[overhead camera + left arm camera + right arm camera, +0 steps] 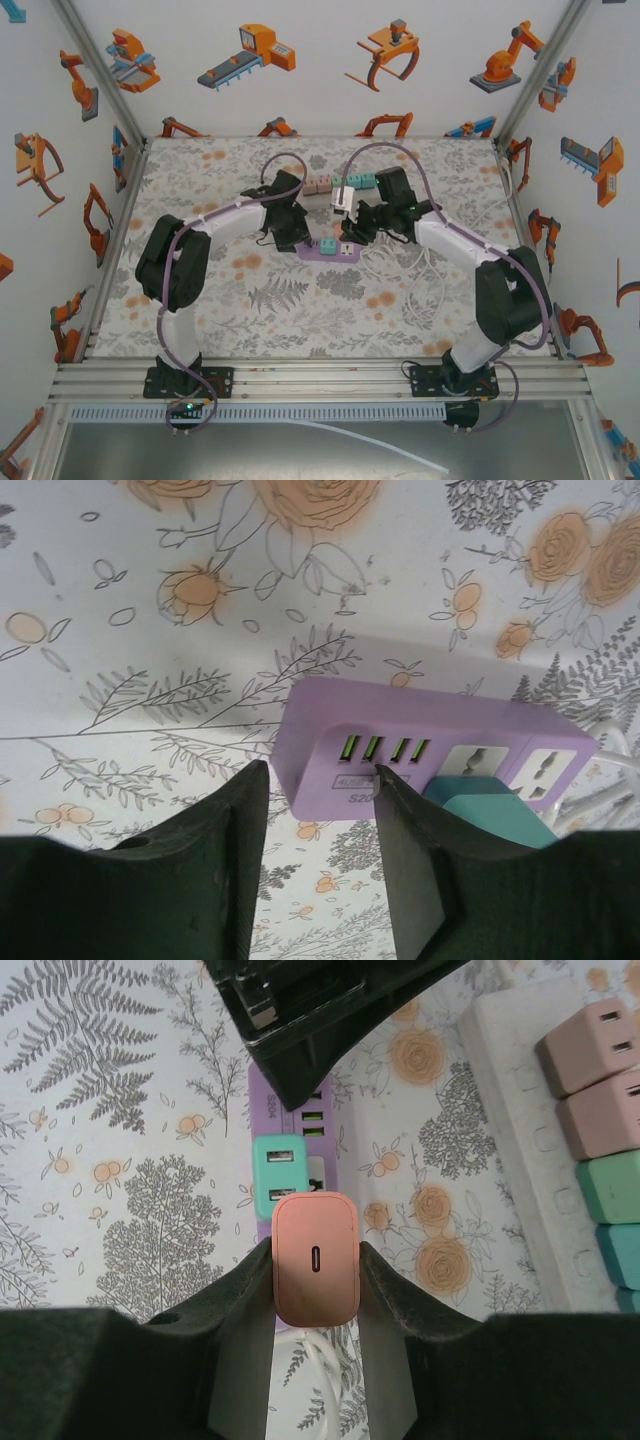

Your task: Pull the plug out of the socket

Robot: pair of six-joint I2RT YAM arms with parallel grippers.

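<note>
Bench (pixel 300 310) covered in a white cloth printed with grey ferns and orange roses, back wall (pixel 320 90) and side walls (pixel 45 200) of white panels dotted with orange cartoon robot arms, aluminium posts (pixel 101 65) rising at the far corners, aluminium rails (pixel 320 378) along the near edge, even light

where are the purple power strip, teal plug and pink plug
purple power strip (pixel 400 712), left wrist view, top face
teal plug (pixel 278 1165), right wrist view, top face
pink plug (pixel 316 1260), right wrist view, end face
</note>
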